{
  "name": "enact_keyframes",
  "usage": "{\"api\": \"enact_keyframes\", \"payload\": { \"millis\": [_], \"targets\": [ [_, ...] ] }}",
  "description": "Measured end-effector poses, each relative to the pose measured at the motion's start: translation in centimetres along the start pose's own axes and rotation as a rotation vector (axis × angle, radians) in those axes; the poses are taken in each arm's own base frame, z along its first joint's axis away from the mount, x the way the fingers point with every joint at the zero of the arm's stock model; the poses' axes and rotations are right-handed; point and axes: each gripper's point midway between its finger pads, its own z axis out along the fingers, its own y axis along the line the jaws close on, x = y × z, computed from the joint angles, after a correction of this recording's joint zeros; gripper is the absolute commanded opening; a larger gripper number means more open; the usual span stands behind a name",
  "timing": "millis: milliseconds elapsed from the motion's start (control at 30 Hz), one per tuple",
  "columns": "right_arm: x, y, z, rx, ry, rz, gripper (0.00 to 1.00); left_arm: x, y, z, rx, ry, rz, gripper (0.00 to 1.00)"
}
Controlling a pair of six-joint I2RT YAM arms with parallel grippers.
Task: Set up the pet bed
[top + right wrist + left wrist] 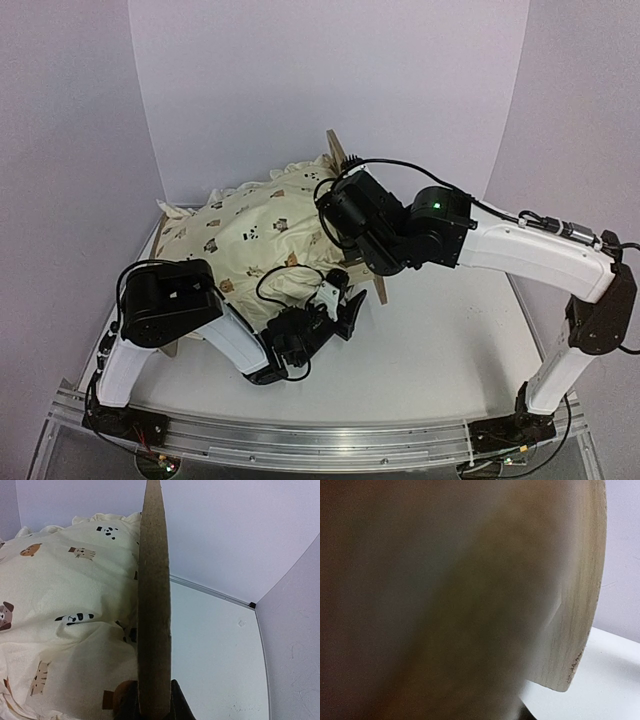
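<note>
pet bed (333,148) sits back-left on the table (450,340) under the quilt (260,230), right gripper (153,702) pinching its end board (154,605) edge-on, left gripper (335,300) partly open by the near corner, so an uneven tug could tip it over

The top external camera sits high above the near edge of the bench (450,350), facing down and forward to the back wall (330,80). The left wrist camera is pressed close to the end board (570,605) of the pet bed (337,150), and its view is blurred. The right wrist camera looks edge-on along that board, with the quilt (60,605) on its left. All three views share the board.
</note>
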Motion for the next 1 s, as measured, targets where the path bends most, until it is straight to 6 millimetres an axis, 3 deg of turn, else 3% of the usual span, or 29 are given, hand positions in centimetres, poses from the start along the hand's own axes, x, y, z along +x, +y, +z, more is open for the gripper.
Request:
{"api": "enact_keyframes", "payload": {
  "millis": [100, 200, 233, 767, 1000],
  "targets": [
    [0.0, 0.0, 0.0, 0.003, -0.001, 0.002, 0.00, -0.1, 0.1, 0.3, -0.024, -0.014, 0.005, 0.20],
    [0.0, 0.0, 0.0, 0.004, -0.003, 0.003, 0.00, -0.3, 0.2, 0.5, -0.041, -0.024, 0.008, 0.01],
    [0.0, 0.0, 0.0, 0.004, -0.004, 0.003, 0.00, -0.3, 0.2, 0.5, -0.044, -0.025, 0.008, 0.00],
    [-0.1, 0.1, -0.1, 0.007, -0.008, 0.003, 0.00, -0.3, 0.2, 0.4, -0.050, -0.019, 0.006, 0.00],
    [0.1, 0.2, -0.1, 0.018, -0.017, 0.004, 0.00, 0.3, -1.2, -0.8, 0.054, 0.102, -0.060, 0.00]
  ]
}}
